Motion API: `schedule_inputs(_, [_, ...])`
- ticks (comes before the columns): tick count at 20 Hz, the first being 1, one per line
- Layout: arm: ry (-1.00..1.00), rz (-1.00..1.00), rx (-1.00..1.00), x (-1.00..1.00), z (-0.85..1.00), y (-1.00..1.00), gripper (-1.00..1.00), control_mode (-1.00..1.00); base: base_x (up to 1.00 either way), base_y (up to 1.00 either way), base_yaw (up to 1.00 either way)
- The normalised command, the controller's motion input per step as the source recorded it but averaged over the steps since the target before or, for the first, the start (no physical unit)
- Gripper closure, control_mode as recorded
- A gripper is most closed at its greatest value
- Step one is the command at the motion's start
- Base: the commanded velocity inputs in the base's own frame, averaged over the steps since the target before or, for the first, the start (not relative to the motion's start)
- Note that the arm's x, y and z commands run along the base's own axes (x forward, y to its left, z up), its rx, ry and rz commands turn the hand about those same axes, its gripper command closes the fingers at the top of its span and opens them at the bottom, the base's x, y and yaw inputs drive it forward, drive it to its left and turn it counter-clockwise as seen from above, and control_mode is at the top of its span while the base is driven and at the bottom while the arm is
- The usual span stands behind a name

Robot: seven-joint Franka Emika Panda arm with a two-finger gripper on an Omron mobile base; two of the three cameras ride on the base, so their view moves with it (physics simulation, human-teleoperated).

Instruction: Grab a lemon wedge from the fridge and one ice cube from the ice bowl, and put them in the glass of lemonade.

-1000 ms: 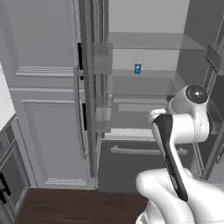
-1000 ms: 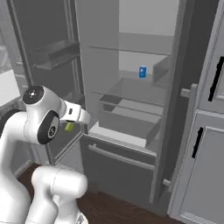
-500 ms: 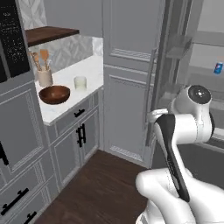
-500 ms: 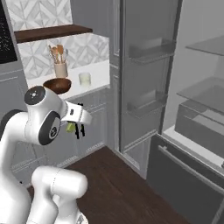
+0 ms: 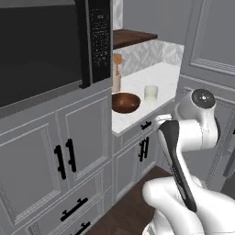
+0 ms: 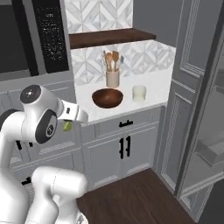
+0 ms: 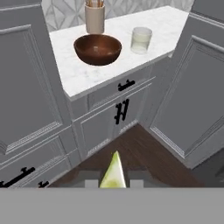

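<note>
Here, the white marble counter [image 7: 87, 72] carries the ice bowl [image 7: 97, 48], with the glass of lemonade [image 7: 141, 40] just beside it at three o'clock and a beige crock [image 7: 94, 18] at twelve. The gripper [image 7: 113, 183] is clamped on the lemon wedge [image 7: 113, 173] — well apart from the glass.

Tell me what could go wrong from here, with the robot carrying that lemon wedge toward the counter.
1. The lemon wedge is pinched at the very tip of the gripper; a jolt might shake it onto the wood floor.
2. The glass of lemonade sits close to the ice bowl and the crock, so lowering the hand could bump one of them.
3. The glass is narrow, so a slightly off release could drop the wedge on the counter.
</note>
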Motion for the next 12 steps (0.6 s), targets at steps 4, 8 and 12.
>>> schedule_inputs(4, [0.00,0.00,0.00,0.00,0.00,0.00,1.00,1.00,1.00,-0.44,0.04])
schedule_inputs(8, [0.00,0.00,0.00,0.00,0.00,0.00,1.00,1.00,0.97,-0.86,0.04])
schedule_inputs(12, [0.00,0.00,0.00,0.00,0.00,0.00,1.00,1.00,1.00,-0.11,0.03])
